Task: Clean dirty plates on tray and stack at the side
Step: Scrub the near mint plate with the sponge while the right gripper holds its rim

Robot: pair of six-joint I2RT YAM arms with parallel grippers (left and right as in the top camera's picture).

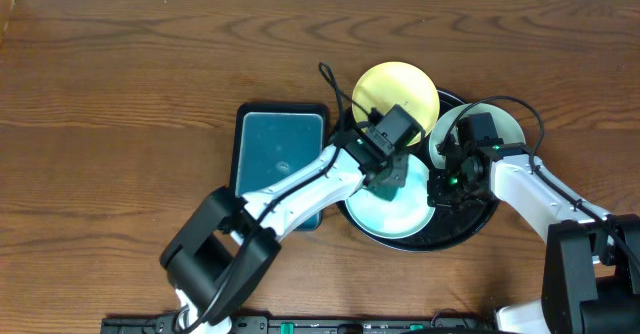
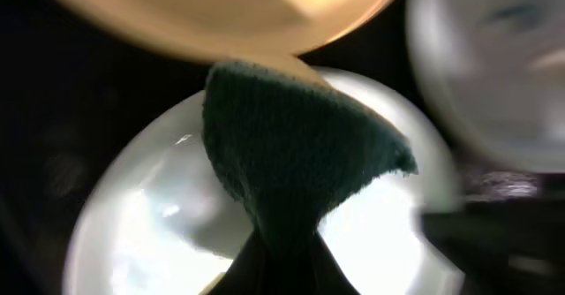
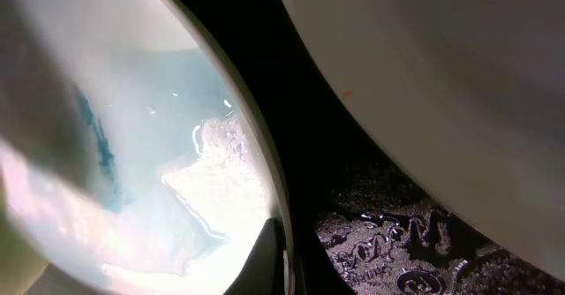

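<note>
I have the left gripper (image 1: 385, 177) closed tight on a dark green cloth (image 2: 291, 154), which hangs from its fingertips onto the lower plate (image 1: 395, 216). That plate lies in the bottom half of the black tray (image 1: 470, 226), right of centre in the overhead view. The right gripper (image 1: 445, 186) is closed too. In its wrist view 1 finger sits right at this plate's rim, so I judge it is pinching the edge to steady the plate. A blue-green smear (image 3: 93, 140) and a film of wet show on the plate at the left of that view, so this 1 is not clean yet.

The yellow plate (image 1: 400, 89) sits at the top of the tray and the third plate (image 1: 500, 124) at the upper right. Both are close to the plate I am wiping, and I cannot tell whether they overlap it. The teal tray (image 1: 275, 144) lies just left of the black tray, under the left arm.

What worries me:
- The wet rim could slip out of the right pinch, and the plate would then spin or slide under the cloth.
- A wide wiping stroke could knock the yellow plate, which is right beside the cloth in the left wrist view.
- The 2 grippers are near each other over 1 small plate, so a careless stroke risks a collision.
- The cloth may only spread the smear around.
</note>
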